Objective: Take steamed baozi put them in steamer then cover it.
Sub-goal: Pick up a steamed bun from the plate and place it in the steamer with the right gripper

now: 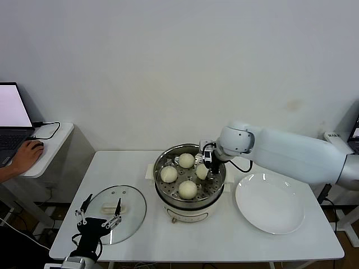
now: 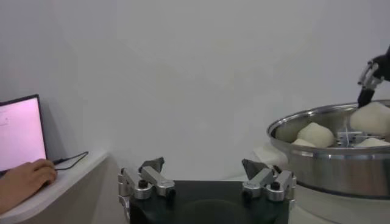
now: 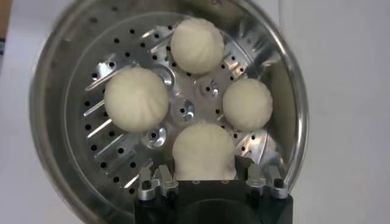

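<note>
Baozi number 4 [image 3: 204, 149] sits between the right gripper's [image 1: 206, 168] jaws, low in the steamer [image 1: 162, 182] beside 3 others, so placing looks nearly finished. Whether those jaws grip or have let go, I cannot tell. Next, they must lift clear. The left gripper [image 1: 100, 217], jaws open, hovers over the cover [image 1: 132, 210] on the desk [image 1: 224, 241].
</note>
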Available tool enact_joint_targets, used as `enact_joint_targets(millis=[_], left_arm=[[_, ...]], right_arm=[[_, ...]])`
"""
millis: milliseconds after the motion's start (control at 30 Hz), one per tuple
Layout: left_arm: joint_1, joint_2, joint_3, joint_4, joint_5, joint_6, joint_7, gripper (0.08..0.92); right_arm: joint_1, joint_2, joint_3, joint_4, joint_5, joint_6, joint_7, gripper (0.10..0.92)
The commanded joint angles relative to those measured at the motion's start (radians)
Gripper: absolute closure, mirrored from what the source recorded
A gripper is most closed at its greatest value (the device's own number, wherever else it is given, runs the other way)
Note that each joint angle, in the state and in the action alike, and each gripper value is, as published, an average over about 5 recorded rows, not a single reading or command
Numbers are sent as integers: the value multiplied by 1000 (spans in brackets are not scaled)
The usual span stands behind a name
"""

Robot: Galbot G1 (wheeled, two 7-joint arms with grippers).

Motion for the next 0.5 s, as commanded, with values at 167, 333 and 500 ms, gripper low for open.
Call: enact_joint_targets(millis=[167,333,500], left_arm=[[2,3,-4,-4,-2,0,0,177],[-2,2,-3,-2,-4,0,0,177],[-6,2,-1,3,-5,-1,0,177]], right_arm=[[-17,-37,100,42,0,-11,-3,217],[-10,-168,180,185,40,0,48,204],[-142,-352,289,329,91,88,341,202]])
